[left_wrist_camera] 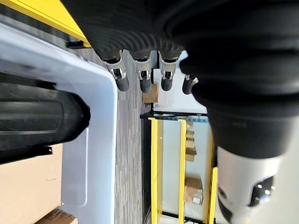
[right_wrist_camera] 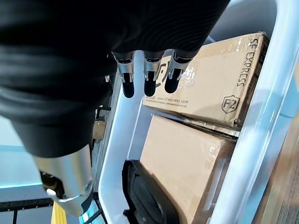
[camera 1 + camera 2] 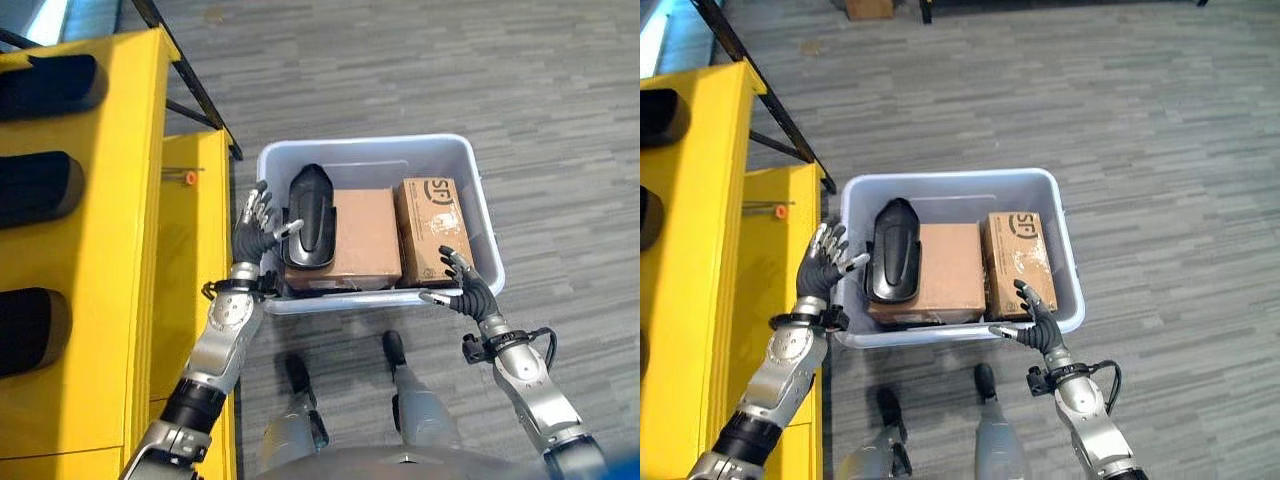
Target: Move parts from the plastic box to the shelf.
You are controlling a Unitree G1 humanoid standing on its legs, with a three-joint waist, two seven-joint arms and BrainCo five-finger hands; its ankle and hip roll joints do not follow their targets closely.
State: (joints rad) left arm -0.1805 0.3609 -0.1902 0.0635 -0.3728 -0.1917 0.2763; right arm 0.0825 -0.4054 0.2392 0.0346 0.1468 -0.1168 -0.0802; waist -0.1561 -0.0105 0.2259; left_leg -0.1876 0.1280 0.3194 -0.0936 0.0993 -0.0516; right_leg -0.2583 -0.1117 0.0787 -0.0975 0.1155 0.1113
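A pale plastic box [image 3: 478,205] stands on the floor in front of me. Inside lie a black moulded part [image 3: 311,216] on a plain cardboard box [image 3: 366,240], and a printed cardboard box [image 3: 430,226] to the right. My left hand [image 3: 254,226] hovers open at the box's left rim, its thumb close to the black part [image 1: 37,122]. My right hand [image 3: 466,286] is open over the near right corner, fingers [image 2: 149,79] straight above the printed box [image 2: 219,79]. The yellow shelf [image 3: 110,200] rises at the left.
Black parts [image 3: 40,185] sit in the yellow shelf's slots on the left. A black frame bar [image 3: 195,90] slants behind the shelf. Grey plank floor [image 3: 560,120] spreads to the right and behind the box.
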